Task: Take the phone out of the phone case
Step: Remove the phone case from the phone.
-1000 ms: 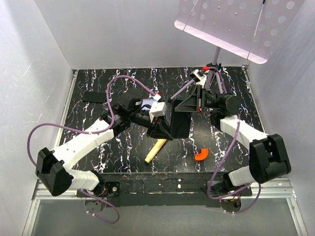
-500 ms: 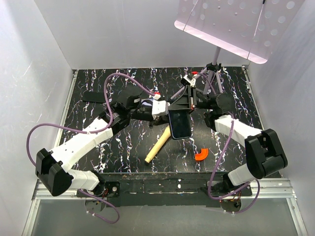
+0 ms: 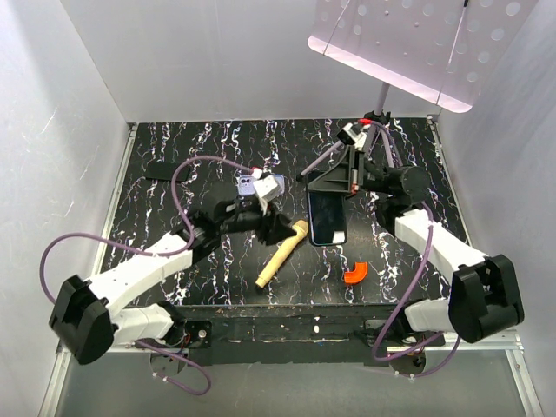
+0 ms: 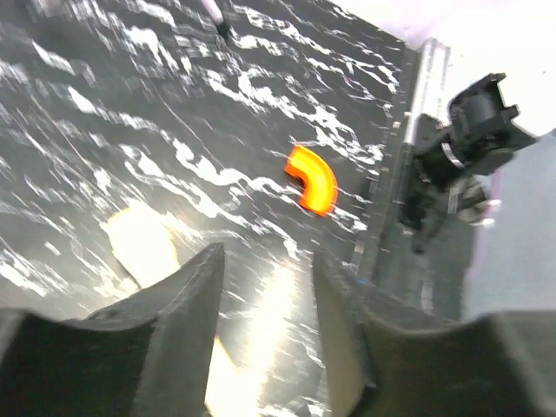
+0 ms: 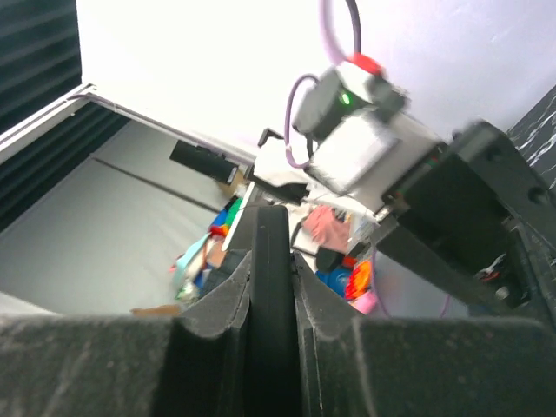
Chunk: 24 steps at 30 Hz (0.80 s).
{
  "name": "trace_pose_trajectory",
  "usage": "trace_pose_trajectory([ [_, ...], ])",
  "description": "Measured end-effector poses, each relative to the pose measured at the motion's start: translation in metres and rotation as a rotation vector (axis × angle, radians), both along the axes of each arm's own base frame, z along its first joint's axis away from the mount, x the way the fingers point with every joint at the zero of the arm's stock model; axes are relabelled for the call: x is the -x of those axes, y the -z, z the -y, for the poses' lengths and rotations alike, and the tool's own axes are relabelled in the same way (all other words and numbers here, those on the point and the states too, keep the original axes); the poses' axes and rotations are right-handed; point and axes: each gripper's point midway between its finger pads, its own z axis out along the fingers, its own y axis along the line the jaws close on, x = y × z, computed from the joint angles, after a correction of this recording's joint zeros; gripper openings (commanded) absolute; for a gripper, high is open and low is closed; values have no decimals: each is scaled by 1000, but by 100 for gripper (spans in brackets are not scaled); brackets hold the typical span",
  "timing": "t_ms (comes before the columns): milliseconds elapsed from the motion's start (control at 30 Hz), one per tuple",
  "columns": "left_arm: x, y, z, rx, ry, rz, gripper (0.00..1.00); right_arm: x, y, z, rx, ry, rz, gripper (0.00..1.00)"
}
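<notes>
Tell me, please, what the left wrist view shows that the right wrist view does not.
Only the left wrist view shows the orange curved piece and a blurred pale wooden stick, seen past the open left gripper. Only the right wrist view shows the phone, edge-on and clamped in the right gripper. Both share just the marbled table and their own black fingers along the bottom; no other object appears in both.

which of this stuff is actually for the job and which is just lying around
For the job:
- phone, clamped in the right fingers
- lavender phone case

Just lying about:
- wooden stick
- orange curved piece
- dull black flat rectangle, far left
</notes>
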Motion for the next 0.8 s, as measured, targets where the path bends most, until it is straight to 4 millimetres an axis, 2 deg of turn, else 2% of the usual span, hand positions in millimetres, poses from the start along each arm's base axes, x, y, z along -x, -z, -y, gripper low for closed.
trace_pose_trajectory([
  [67, 16, 18, -12, 3, -29, -103, 57, -3, -6, 9, -16, 44, 42, 1],
  [133, 32, 19, -22, 38, -47, -185, 67, -11, -5, 15, -33, 82, 47, 1],
  [200, 46, 0, -26, 117, -48, -232, 70, -26, 3, 17, -38, 109, -10, 1],
  [233, 53, -18, -27, 189, -37, -249, 73, -35, 9, 15, -36, 120, -55, 1],
  [333, 66, -58, -28, 363, 0, -288, 65, -62, 33, 10, -25, 157, -191, 1],
  [433, 70, -82, -24, 487, 34, -365, 59, -74, 49, 10, -18, 191, -282, 1],
  [567, 62, -86, -12, 554, 38, -475, 57, -68, 43, 14, -38, 218, -256, 1],
  [700, 54, -82, -4, 589, 32, -559, 45, -52, 21, 19, -72, 234, -163, 1],
  [767, 52, -83, -2, 604, 30, -575, 47, -47, 14, 21, -82, 237, -130, 1],
  [800, 51, -85, -2, 615, 31, -577, 51, -44, 12, 21, -85, 238, -118, 1],
])
